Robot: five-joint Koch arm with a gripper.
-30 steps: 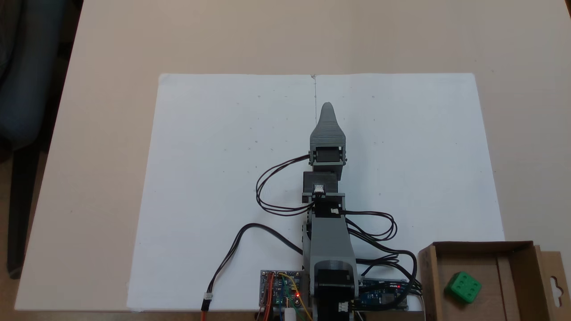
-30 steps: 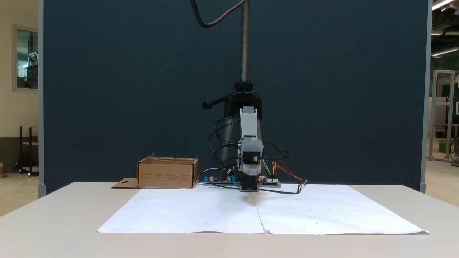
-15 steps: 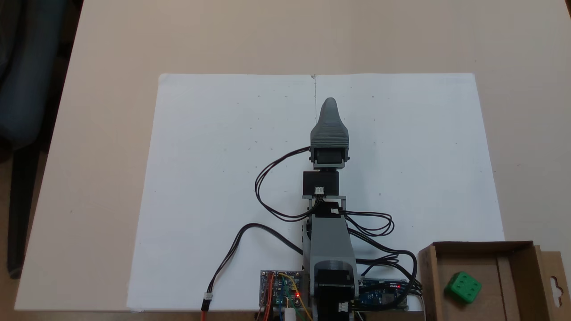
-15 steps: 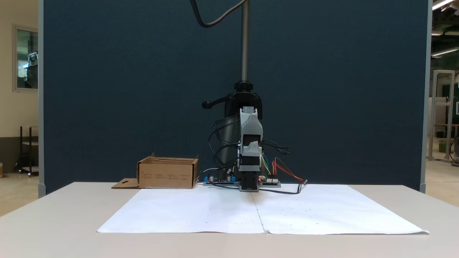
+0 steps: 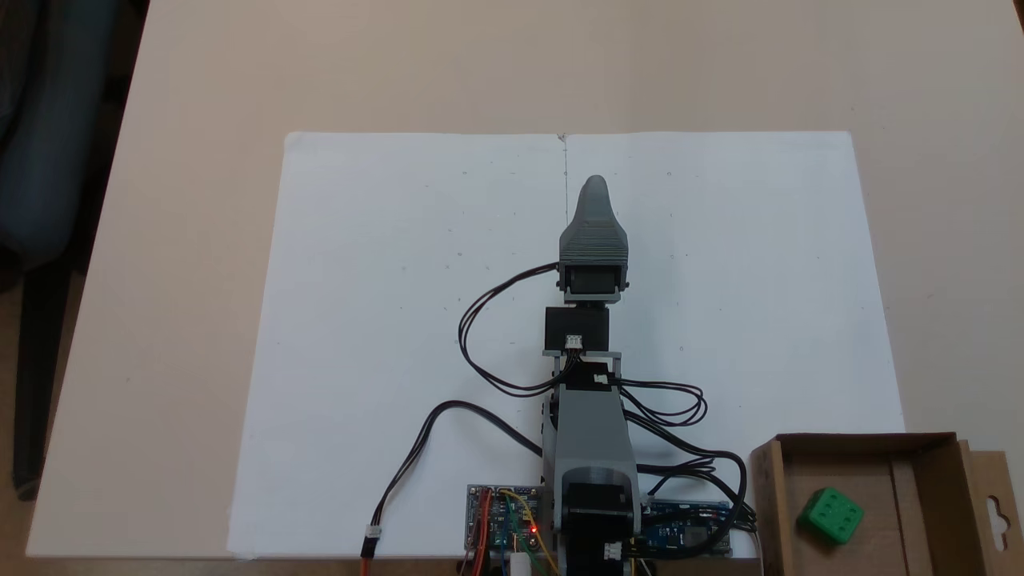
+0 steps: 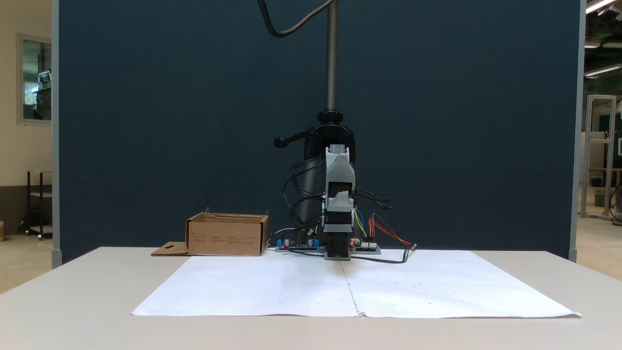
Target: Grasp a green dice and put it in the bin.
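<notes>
Since the earlier frames the arm is shifting only slightly: the gripper (image 5: 593,186) is reaching a little farther out over the white paper (image 5: 384,320) and its tip is pointing marginally more to the right in the top-down fixed view. The green dice (image 5: 831,516) is lying inside the bin (image 5: 936,480), at the near right corner of that view, well apart from the gripper. The gripper is carrying nothing, but whether its jaws are apart or together cannot be told, because from above one jaw is covering the other and from the front the gripper (image 6: 339,200) is appearing end-on. Judged from this layout, the task is looking complete, and the main risk is the arm swinging back toward the bin and knocking its cardboard wall or snagging the loose black cables (image 5: 480,336) looping beside the wrist. In the front fixed view the bin (image 6: 227,235) is hiding the dice behind its wall. In the top-down view the bin's near edge and the arm's base are being cut off by the frame.
</notes>
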